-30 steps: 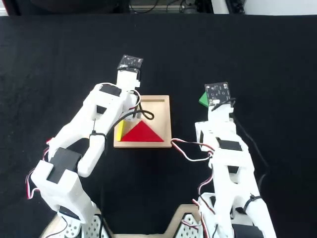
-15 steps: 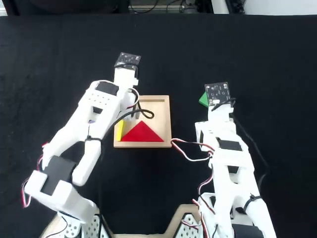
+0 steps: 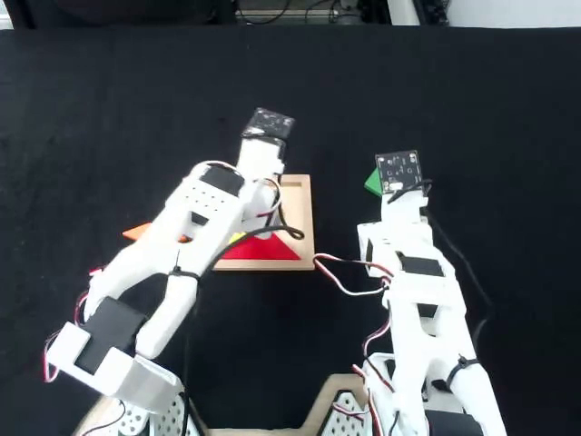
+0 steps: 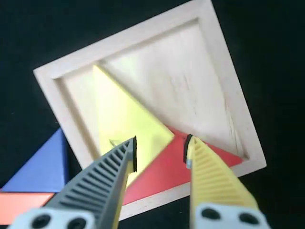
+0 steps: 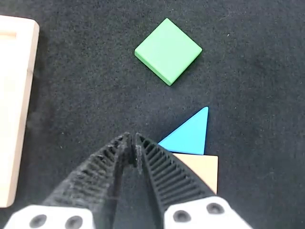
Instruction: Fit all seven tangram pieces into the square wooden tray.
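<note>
The black table (image 3: 454, 91) carries the square wooden tray (image 4: 232, 90). In the tray lie the yellow triangle (image 4: 119, 119) and the red triangle (image 4: 167, 171), the yellow one partly over the red one. My left gripper (image 4: 159, 152) hangs over them, jaws spread, holding nothing. A blue triangle (image 4: 40, 167) lies just outside the tray. My right gripper (image 5: 132, 145) has its jaws pressed together over the cloth, near the green square (image 5: 167, 50) and a light blue triangle (image 5: 190, 136).

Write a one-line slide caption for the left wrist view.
Open left gripper poised over the wooden tray, yellow triangle partly over red triangle inside, blue triangle lying outside.
</note>
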Controlling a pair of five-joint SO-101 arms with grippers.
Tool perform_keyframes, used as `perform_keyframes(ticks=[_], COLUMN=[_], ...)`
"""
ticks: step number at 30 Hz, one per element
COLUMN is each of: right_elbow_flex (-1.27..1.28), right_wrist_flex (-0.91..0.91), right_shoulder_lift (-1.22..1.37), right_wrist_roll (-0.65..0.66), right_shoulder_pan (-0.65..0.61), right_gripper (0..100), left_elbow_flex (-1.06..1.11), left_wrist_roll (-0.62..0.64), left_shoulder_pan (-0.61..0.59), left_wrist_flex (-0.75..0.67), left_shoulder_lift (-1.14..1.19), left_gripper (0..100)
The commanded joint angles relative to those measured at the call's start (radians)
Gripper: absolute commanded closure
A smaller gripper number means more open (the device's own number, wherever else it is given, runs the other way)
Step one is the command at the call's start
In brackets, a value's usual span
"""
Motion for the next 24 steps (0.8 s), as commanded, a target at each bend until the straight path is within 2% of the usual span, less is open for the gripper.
perform_keyframes(ticks=[1,3,9,17,24], right_elbow_flex=[-0.053,-0.053,-0.053,-0.053,-0.053], right_wrist_flex=[-0.012,-0.011,-0.011,-0.014,-0.014], right_shoulder_lift=[-0.033,-0.033,-0.03,-0.028,-0.028], right_wrist_roll=[-0.005,-0.005,-0.005,-0.005,-0.005], right_shoulder_pan=[-0.017,-0.017,-0.017,-0.017,-0.017], right_gripper=[98.6,98.6,98.6,98.6,98.6], left_elbow_flex=[-0.064,-0.027,0.067,0.114,0.208], left_wrist_roll=[0.002,-0.012,-0.176,-0.347,-0.379], left_shoulder_pan=[-0.07,-0.05,0.01,0.004,-0.013], left_wrist_flex=[0.031,0.02,0.005,-0.002,-0.235], left_shoulder_lift=[-0.095,-0.089,-0.081,-0.072,-0.072], left_gripper=[81,81,81,81,81])
